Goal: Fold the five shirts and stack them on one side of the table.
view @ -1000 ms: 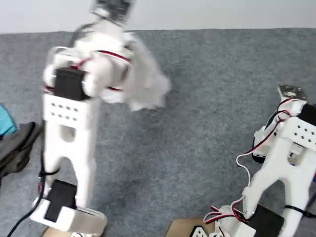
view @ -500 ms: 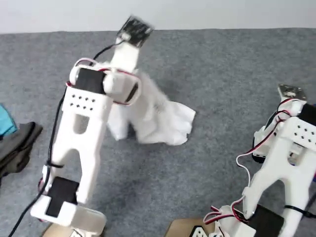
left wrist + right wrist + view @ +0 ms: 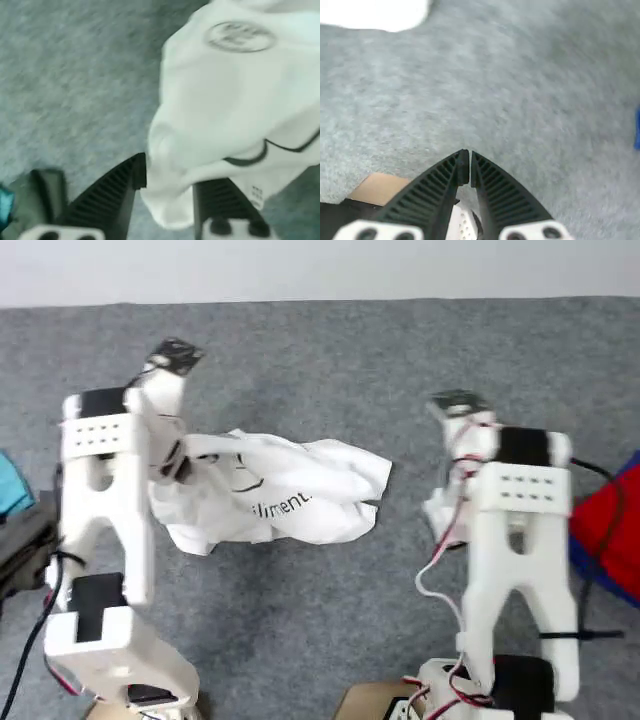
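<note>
Across the grey, carpet-like tabletop [image 3: 400, 390], with a pale wall [image 3: 400, 265] along its far edge, a crumpled white shirt [image 3: 290, 500] lies left of centre. Its long axis runs side to side, from the left arm toward the right arm, print facing up. The left hand [image 3: 167, 182] is letting go of a bunched fold at the shirt's left end. The right hand [image 3: 466, 160] hangs over bare tabletop, fingers pressed together on nothing. A red cloth [image 3: 600, 525] sits at the right edge.

Crumpled white shirt [image 3: 290, 502], left of centre

Open grey table [image 3: 340, 620] between the arms, white shirt [image 3: 290, 500] left of centre, red cloth [image 3: 605, 525] at right edge
</note>
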Robot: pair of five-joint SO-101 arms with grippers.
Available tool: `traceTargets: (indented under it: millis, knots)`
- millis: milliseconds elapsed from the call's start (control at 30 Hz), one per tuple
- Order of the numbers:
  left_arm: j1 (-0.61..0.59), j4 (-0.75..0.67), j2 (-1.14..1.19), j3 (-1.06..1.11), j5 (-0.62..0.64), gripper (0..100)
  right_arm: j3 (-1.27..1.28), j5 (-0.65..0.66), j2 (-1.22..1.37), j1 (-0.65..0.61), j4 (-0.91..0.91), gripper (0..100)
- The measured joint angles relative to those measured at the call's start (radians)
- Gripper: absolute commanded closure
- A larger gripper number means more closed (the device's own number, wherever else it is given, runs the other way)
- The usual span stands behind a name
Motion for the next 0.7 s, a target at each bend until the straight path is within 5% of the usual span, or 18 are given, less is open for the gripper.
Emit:
traceTargets:
  millis: [467,700]
  knots:
    - [-0.282,0.069,0.005,0.005,-0.255,85,-0.069,0.002,0.222,-0.281,-0.138,98.2]
    - [-0.353,0.104,0.005,0.005,-0.269,85,-0.319,0.002,0.44,-0.334,-0.106,81.4]
